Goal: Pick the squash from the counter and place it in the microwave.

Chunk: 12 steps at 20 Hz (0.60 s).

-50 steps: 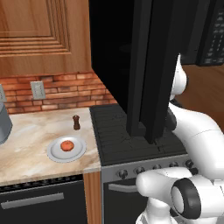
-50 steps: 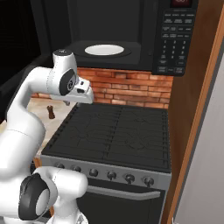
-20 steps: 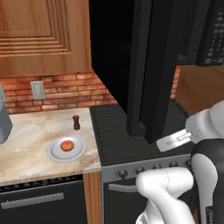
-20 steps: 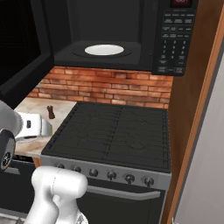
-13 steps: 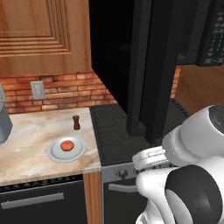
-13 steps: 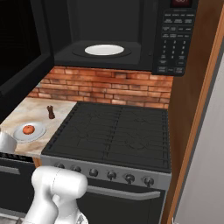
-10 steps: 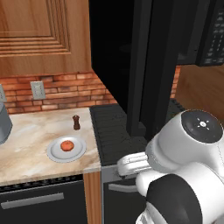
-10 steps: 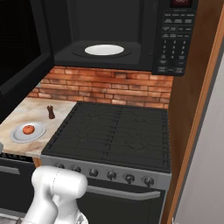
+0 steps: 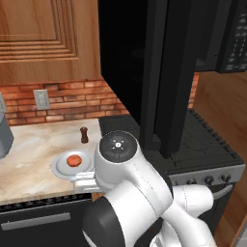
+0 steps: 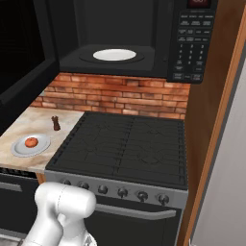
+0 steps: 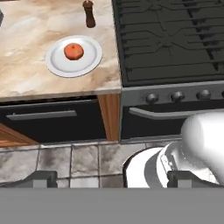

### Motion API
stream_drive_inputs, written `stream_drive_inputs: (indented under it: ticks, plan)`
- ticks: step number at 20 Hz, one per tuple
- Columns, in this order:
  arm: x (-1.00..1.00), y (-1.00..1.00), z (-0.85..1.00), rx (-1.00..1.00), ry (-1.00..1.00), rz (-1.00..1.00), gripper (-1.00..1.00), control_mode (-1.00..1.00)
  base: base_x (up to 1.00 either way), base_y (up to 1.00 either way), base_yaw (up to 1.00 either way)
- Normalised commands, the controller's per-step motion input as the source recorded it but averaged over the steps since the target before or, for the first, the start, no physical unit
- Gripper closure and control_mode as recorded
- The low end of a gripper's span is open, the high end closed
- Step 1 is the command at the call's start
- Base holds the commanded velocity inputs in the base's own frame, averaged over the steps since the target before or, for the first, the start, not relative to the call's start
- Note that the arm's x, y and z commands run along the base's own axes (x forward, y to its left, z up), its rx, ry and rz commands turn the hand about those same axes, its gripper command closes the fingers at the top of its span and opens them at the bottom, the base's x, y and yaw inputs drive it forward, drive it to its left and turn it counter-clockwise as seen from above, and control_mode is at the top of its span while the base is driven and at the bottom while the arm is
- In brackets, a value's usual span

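Observation:
The squash is a small orange-red lump lying on a grey plate on the marble counter. My gripper hangs out in front of the counter, well short of the squash, looking down at the floor and cabinet fronts. Its fingertips stand far apart with nothing between them. The base views show the squash still on the plate. The microwave hangs above the stove, its door swung open, a white plate inside.
A dark pepper mill stands behind the plate. The black stove adjoins the counter on the right, knobs along its front. My white arm bulks in the foreground of the left base view. A grey appliance stands at the counter's left.
My arm has swung from the right side leftward and low in front of the counter. The squash and plate have not moved. The gripper stays open.

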Motion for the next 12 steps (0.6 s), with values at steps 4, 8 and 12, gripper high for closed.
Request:
stream_drive_inputs:
  ticks: [4,8,12]
  plan:
    - [1.00,0.81,-0.27,0.00,0.01,-0.01,-1.00,-1.00,0.00,0.00,0.00]
    - [1.00,0.67,-0.17,-0.03,0.00,-0.01,-1.00,-1.00,0.00,0.00,0.00]
    - [0.96,0.90,-0.42,-0.10,0.00,-0.11,-1.00,-1.00,0.00,0.00,0.00]
